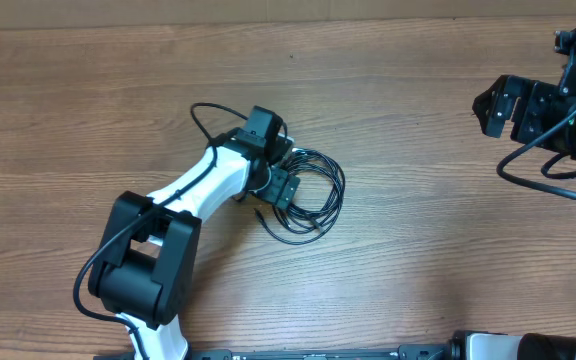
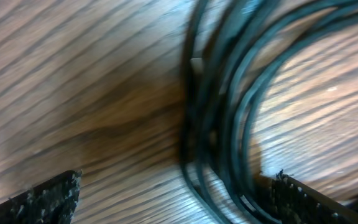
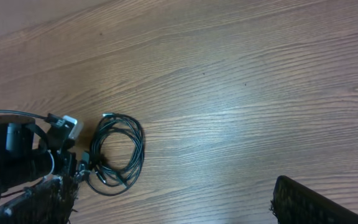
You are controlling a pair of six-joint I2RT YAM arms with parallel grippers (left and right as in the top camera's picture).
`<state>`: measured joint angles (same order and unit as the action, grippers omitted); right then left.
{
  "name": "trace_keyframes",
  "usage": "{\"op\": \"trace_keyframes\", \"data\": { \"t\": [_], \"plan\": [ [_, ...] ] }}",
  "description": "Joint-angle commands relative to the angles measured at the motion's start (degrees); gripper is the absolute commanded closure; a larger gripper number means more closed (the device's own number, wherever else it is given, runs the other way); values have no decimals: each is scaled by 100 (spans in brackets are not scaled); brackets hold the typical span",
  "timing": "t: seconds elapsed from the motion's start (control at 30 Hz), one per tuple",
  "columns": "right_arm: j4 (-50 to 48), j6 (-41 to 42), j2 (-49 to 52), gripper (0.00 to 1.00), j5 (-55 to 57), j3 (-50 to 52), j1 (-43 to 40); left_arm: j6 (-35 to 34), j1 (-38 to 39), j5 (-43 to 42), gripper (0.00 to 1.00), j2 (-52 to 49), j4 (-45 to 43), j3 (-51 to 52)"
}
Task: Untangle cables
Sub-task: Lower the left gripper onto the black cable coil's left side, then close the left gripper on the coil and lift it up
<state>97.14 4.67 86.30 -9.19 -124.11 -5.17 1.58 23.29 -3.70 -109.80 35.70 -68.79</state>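
Overhead view: loose coil of thin black cables (image 1: 318,195) lying on a wood-grain table (image 1: 418,270), just toward 4 o'clock from the frame's centre. White and black left arm (image 1: 203,185) extending in from 7 o'clock, with the left gripper (image 1: 284,187) low over the coil's 9 o'clock edge. Jaw spread not readable from above. Right gripper (image 1: 496,108) at the 2 o'clock edge, well apart from the coil.

Left wrist view, blurred and very close: several curved strands filling the frame from 1 to 5 o'clock, too smeared to count. Rough black pads (image 2: 42,199) in the two lower corners, jaws spread wide. Strands running down between them, nearer the 5 o'clock pad. Contact with that pad: cannot tell.

Right wrist view: whole coil small at 8 o'clock, with a silver plug tip (image 3: 106,115) at its 11 o'clock, plain only here. Left arm just beside the coil at 9 o'clock. Right gripper jaws wide apart at the lower corners, bare wood between, clamped on nothing.
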Motion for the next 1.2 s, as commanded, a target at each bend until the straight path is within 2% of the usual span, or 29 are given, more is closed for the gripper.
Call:
{"op": "trace_keyframes", "data": {
  "t": [0.0, 0.1, 0.33, 0.7, 0.87, 1.17],
  "plan": [
    [-11, -4, -11, 0, -33, 0, 2, -52, -133, 173, 0, -35, 68, 2],
    [-13, -7, -11, 0, -33, 0, 2, -44, -190, -57, 0, -35, 94, 2],
    [-13, -7, -2, 0, -33, 0, 2, 273, -337, -1427, 0, -35, 70, 0],
    [-13, -4, 74, 0, -37, 0, 2, 603, -737, -1543, 0, -33, 688, -363],
    [-13, -4, 140, 0, -160, 2, 2, 831, -791, -1543, 6, -35, 1014, -354],
    [-11, -4, 308, 0, -162, 4, 2, 505, -590, -1694, 7, -35, 568, -337]
  ]
}}
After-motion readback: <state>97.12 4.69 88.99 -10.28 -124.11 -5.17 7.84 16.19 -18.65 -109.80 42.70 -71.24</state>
